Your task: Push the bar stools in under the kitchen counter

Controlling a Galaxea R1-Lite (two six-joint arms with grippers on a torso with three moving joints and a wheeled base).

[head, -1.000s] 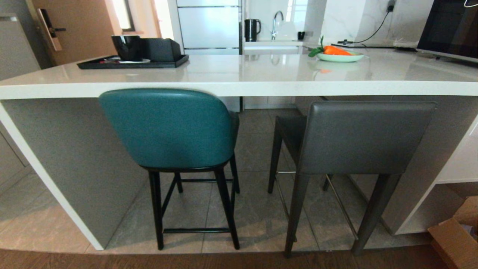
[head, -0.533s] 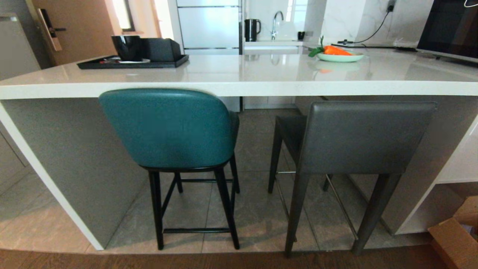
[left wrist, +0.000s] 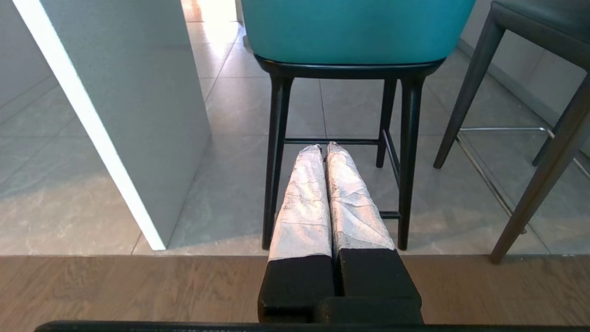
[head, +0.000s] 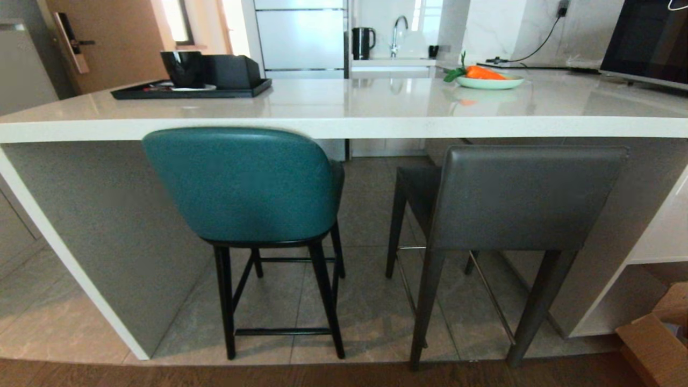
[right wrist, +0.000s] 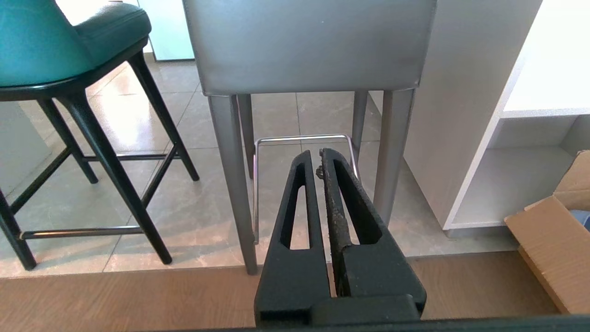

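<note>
Two bar stools stand at the kitchen counter, backs toward me. The teal stool with thin black legs is on the left, its back top touching the slab's edge line. The dark grey stool with a chrome footrest is on the right, its seat partly under the slab. Neither arm shows in the head view. My left gripper, its fingers wrapped in pale tape, is shut and hangs low behind the teal stool's legs. My right gripper is shut with nothing in it, low behind the grey stool's legs.
A black tray with dark containers and a plate with a carrot sit on the counter. The grey side panel stands left of the teal stool, white shelves on the right. A cardboard box lies at the floor's right.
</note>
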